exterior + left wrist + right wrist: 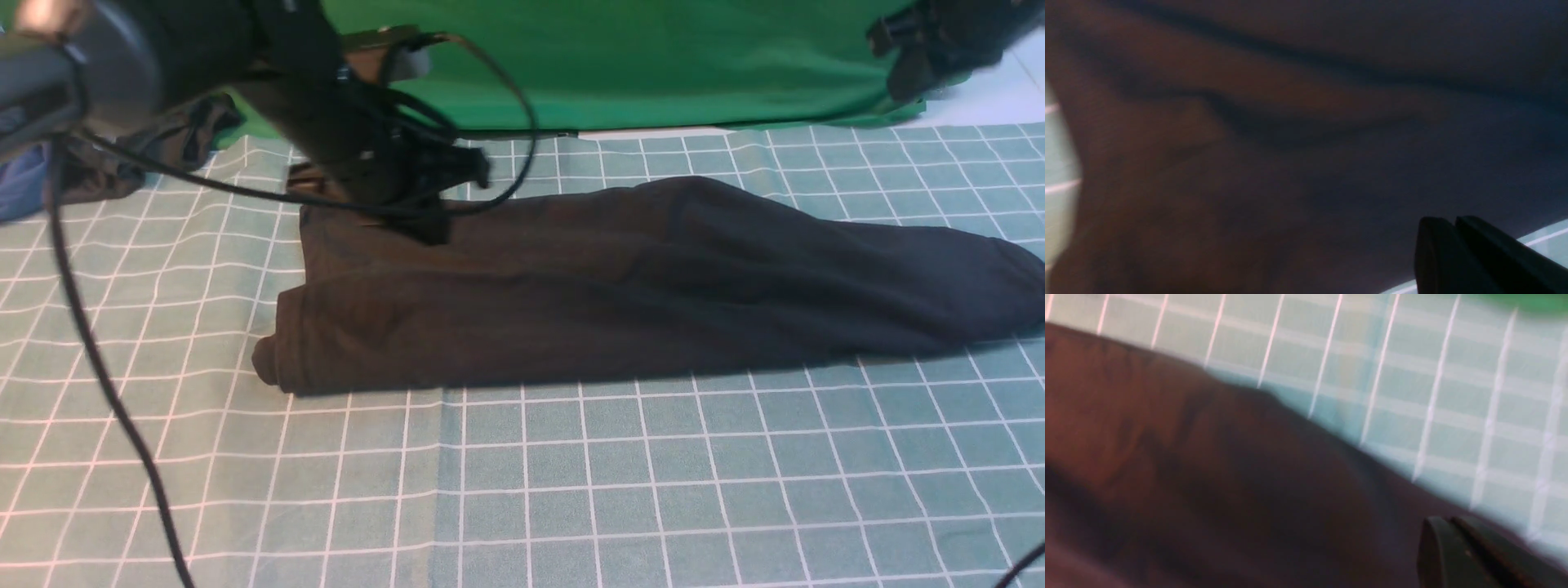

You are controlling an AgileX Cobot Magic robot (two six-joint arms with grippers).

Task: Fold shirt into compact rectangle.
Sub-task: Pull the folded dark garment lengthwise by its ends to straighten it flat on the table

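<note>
The black shirt [620, 286] lies folded into a long band across the middle of the checked cloth; its logo and neck label are hidden. My left gripper [429, 216] hangs low over the band's far left part. In the left wrist view its fingers [1453, 222] are pressed together with no cloth between them, and the shirt [1290, 143] fills the frame. My right gripper [914, 57] is raised at the far right, blurred. The right wrist view shows it [1447, 522] shut and empty above the shirt's [1208, 477] edge.
A green cloth [653, 57] hangs behind the table. At the far left lie a dark charcoal garment [175, 139] and a blue garment [20, 184]. A black cable [98, 359] droops from the left arm across the front left of the teal checked cloth [612, 490].
</note>
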